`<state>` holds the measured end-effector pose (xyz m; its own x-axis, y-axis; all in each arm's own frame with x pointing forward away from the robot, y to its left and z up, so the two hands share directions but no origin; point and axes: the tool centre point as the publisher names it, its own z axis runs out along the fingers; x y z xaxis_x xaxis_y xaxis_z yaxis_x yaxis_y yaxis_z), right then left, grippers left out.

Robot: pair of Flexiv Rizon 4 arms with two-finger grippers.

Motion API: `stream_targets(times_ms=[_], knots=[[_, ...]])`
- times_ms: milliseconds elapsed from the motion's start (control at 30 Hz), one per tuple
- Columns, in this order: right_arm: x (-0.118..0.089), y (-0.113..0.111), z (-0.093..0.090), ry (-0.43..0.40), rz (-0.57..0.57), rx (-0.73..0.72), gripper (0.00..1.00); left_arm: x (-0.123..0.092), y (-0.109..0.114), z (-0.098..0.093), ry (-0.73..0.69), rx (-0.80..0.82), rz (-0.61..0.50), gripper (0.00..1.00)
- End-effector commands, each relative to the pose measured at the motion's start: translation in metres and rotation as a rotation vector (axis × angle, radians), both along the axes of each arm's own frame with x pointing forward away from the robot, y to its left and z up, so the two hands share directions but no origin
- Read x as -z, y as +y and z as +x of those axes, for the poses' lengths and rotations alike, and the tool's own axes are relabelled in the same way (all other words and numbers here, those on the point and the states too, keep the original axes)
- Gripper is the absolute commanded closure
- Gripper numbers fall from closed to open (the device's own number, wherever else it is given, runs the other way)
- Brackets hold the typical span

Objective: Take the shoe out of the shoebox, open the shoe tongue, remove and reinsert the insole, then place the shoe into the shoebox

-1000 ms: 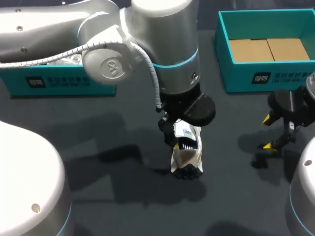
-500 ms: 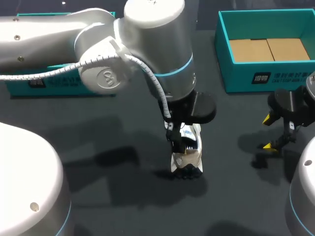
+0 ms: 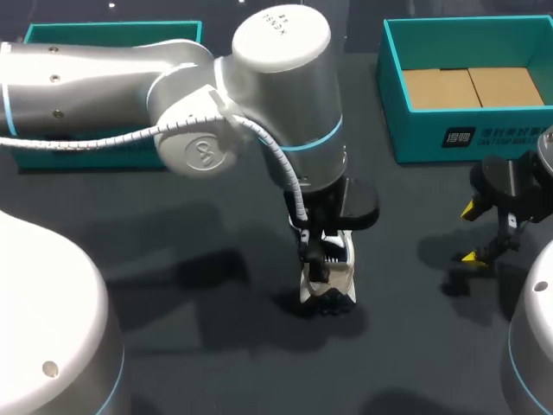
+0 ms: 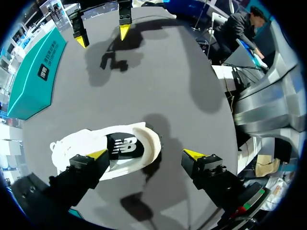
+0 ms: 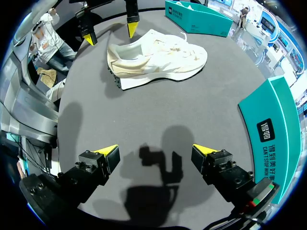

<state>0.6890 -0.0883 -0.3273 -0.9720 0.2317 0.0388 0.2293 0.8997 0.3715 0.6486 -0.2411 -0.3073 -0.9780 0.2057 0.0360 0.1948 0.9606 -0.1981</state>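
- The left arm [image 3: 173, 95] is lowered closer over the shoe [image 3: 333, 278] than a second ago, and more of the shoe is now hidden under its wrist in the head view.
- The shoe is not shifted by this. It lies on the table [image 3: 173, 346] near the middle, out of the shoebox [image 3: 415, 134] and well apart from it.
- The left gripper [image 4: 146, 154] is spread wide and nothing is held. One tip is at the shoe's side by the dark insole [image 4: 125, 146], the other past the heel; contact cannot be told.
- The right gripper [image 5: 154, 149] is unmoved, open and empty, above bare table.
- Removal from the box is judged done; the descent is judged an approach to the shoe's opening.
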Motion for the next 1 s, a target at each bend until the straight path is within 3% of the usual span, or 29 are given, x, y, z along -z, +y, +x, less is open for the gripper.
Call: stream_targets(times_ms=[33, 567, 1000], knots=[[0.000, 0.000, -0.002, -0.003, -0.002, 0.001, 0.00, 0.014, -0.014, -0.001, 0.011, 0.001, 0.030, 0.00], [0.000, 0.000, -0.002, -0.003, -0.002, 0.001, 0.00, 0.035, -0.020, -0.020, -0.003, -0.081, 0.081, 0.00], [0.000, 0.000, -0.002, -0.003, -0.002, 0.001, 0.00, 0.055, -0.013, -0.016, -0.016, -0.170, 0.126, 0.00]])
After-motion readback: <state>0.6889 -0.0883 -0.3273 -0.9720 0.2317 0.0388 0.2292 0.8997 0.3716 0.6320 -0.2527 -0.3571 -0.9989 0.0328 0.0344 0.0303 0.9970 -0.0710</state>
